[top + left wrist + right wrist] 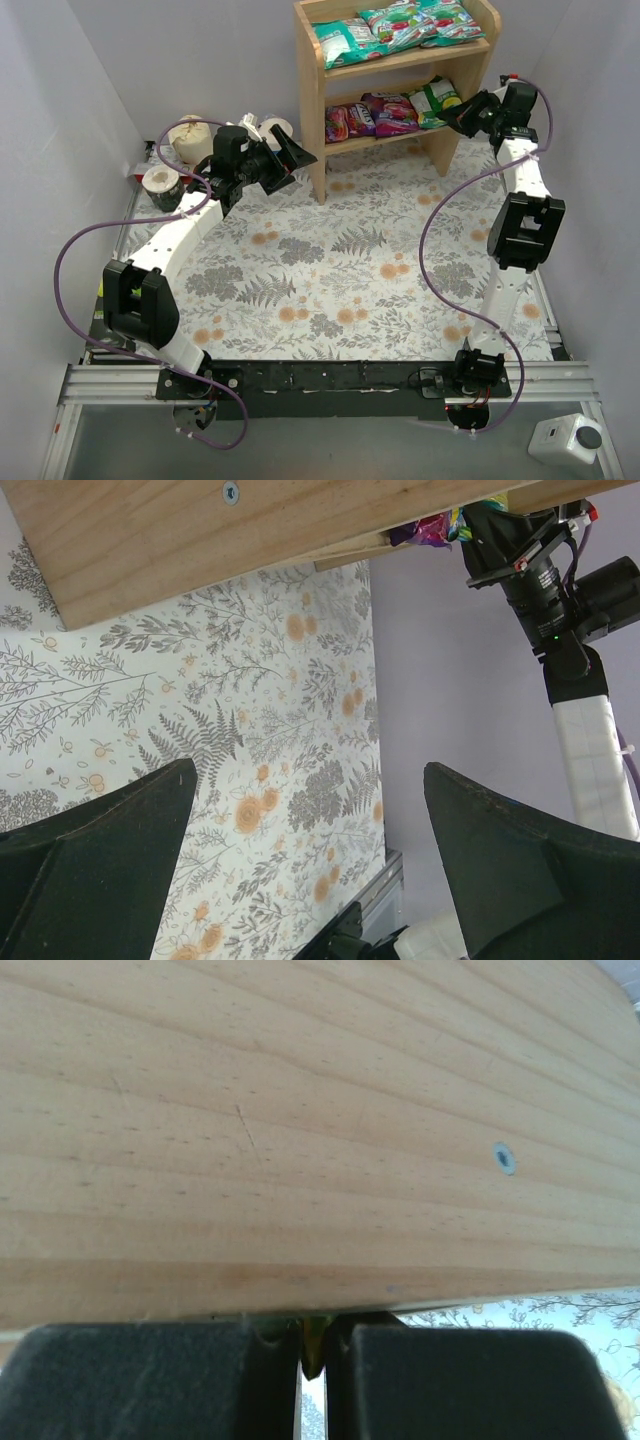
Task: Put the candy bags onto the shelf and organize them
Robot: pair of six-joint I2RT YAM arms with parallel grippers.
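On the lower tier of the shelf (318, 120), your right gripper (462, 118) is pinched narrow on the edge of the green-and-yellow bag (437, 100), probably to square it beside the purple bags (375, 115). The teal bags (400, 28) lie on the top tier. Your left gripper (290, 160) hangs wide and empty beside the shelf's left side, out of the way.

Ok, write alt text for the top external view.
A light-wood two-tier shelf holds three teal candy bags on top, two purple-magenta bags and a green-and-yellow bag below. The right claw meets the green-and-yellow bag at the lower tier's right end; the left claw hangs open left of the shelf, over a floral table.
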